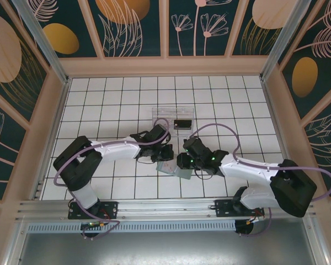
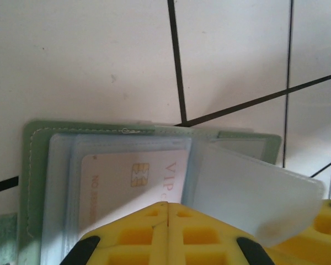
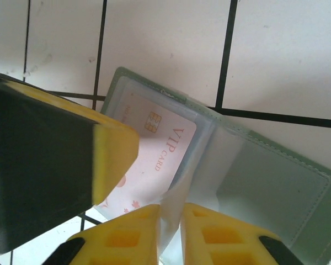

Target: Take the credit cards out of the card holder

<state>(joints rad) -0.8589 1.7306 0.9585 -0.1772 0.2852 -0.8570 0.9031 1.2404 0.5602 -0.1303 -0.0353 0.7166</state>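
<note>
The grey-green stitched fabric bifold card holder lies open on the white tiled counter, directly under the left end effector, whose yellow ribbed fingers are pressed together. We note a pale pinkish plastic card with a gold chip in a clear pocket just ahead of them. The right end effector is opening around the holder's frosted translucent sleeve. Bare tiles lie beyond the holder's far edge. Well ahead sits a clear plastic tray holding a black card.
</note>
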